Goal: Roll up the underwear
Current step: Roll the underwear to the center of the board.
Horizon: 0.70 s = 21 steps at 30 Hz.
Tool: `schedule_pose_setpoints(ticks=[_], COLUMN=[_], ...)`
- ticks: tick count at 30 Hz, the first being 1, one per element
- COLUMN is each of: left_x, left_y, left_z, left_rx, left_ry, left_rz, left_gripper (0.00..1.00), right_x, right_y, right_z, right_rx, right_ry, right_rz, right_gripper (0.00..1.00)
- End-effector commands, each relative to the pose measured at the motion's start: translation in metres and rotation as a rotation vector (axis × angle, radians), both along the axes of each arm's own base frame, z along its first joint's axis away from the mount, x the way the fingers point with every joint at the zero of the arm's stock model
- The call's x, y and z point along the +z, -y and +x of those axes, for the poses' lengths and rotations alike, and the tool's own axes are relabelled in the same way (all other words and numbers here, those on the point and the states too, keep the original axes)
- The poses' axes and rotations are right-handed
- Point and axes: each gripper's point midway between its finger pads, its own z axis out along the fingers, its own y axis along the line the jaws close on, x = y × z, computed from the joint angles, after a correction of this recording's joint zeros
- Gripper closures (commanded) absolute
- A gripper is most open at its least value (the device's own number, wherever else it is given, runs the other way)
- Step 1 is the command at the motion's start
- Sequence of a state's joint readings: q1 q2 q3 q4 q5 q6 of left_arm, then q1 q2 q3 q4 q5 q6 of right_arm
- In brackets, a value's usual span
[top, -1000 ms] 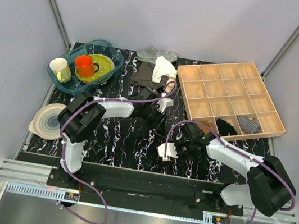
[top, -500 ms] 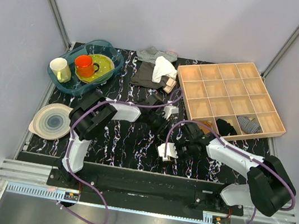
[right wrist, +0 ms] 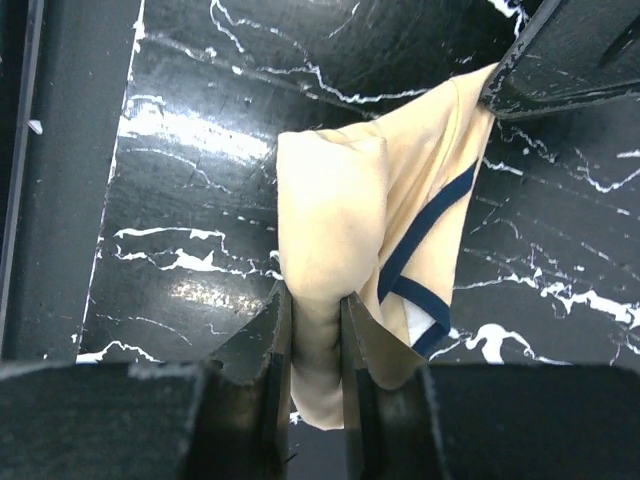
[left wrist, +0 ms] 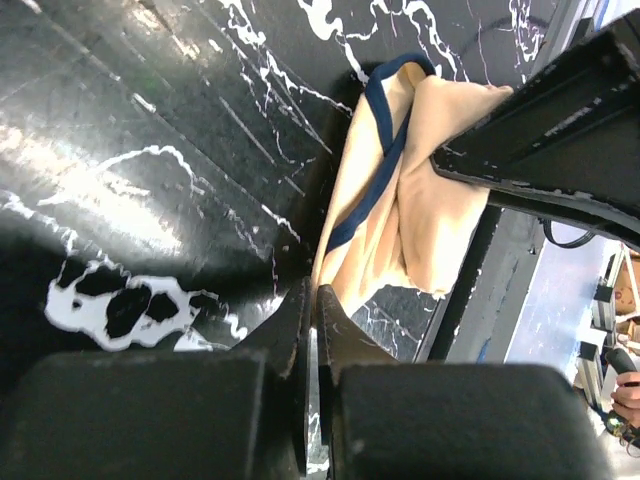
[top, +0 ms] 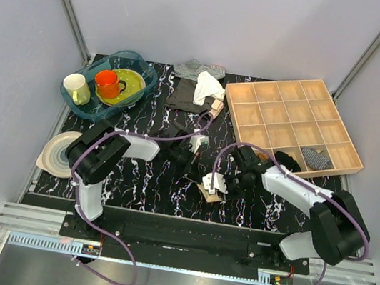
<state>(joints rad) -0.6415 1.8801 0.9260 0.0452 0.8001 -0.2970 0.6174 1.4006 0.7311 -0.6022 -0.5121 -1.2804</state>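
The underwear (top: 210, 193) is a small pale beige piece with dark edging, bunched on the black marbled table near its front middle. My right gripper (top: 217, 187) is shut on a folded lobe of it, as the right wrist view shows (right wrist: 315, 310), where the underwear (right wrist: 340, 210) hangs ahead of the fingers. My left gripper (top: 197, 178) is shut on the opposite thin edge (left wrist: 314, 298); the underwear (left wrist: 415, 200) stretches away from its tips. The two grippers face each other with the fabric between them.
A wooden compartment tray (top: 279, 115) stands at the back right, holding dark cloth items. A blue basin (top: 146, 78) with mugs and a green plate is back left. A striped plate (top: 58, 154) lies left. A pile of cloths (top: 199, 86) lies at the back middle.
My left gripper has come from the back middle toward the front and closed on the underwear's edge. The right gripper, holding the underwear, has shifted slightly up and back.
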Motion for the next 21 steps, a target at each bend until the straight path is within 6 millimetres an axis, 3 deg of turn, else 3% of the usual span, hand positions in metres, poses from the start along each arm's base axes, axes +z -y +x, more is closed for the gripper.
schedule_pose_setpoints(ticks=[1, 3, 8, 10, 14, 15, 16, 18, 21], left_x=[0.026, 0.022, 0.02, 0.029, 0.06, 0.06, 0.079, 0.097, 0.115], left_y=[-0.007, -0.009, -0.011, -0.017, -0.033, -0.04, -0.042, -0.047, -0.054], left_z=[0.026, 0.024, 0.03, 0.04, 0.053, 0.049, 0.049, 0.047, 0.021], left_rx=[0.089, 0.082, 0.1, 0.151, 0.246, 0.258, 0.271, 0.278, 0.236], left_ry=[0.12, 0.099, 0.107, 0.162, 0.337, 0.373, 0.442, 0.553, 0.71], left_rz=[-0.077, -0.08, -0.088, -0.094, -0.132, -0.137, -0.171, -0.226, -0.305], left_gripper=[1.0, 1.0, 0.99, 0.86, 0.7, 0.69, 0.69, 0.69, 0.69], right_x=[0.003, -0.003, 0.0, -0.004, -0.009, -0.011, -0.011, -0.014, -0.012], right_y=[0.004, 0.003, -0.01, -0.013, -0.011, -0.012, -0.013, -0.011, -0.016], right_z=[-0.018, -0.023, -0.013, -0.01, -0.014, -0.013, -0.014, -0.016, -0.011], right_rx=[0.023, 0.035, 0.055, 0.051, 0.028, 0.026, 0.02, -0.001, -0.029], right_ry=[-0.192, -0.284, -0.364, -0.384, -0.448, -0.456, -0.47, -0.51, -0.556], right_rz=[-0.059, -0.093, -0.111, -0.122, -0.151, -0.152, -0.153, -0.17, -0.168], right_gripper=[0.87, 0.87, 0.87, 0.87, 0.87, 0.87, 0.87, 0.87, 0.87])
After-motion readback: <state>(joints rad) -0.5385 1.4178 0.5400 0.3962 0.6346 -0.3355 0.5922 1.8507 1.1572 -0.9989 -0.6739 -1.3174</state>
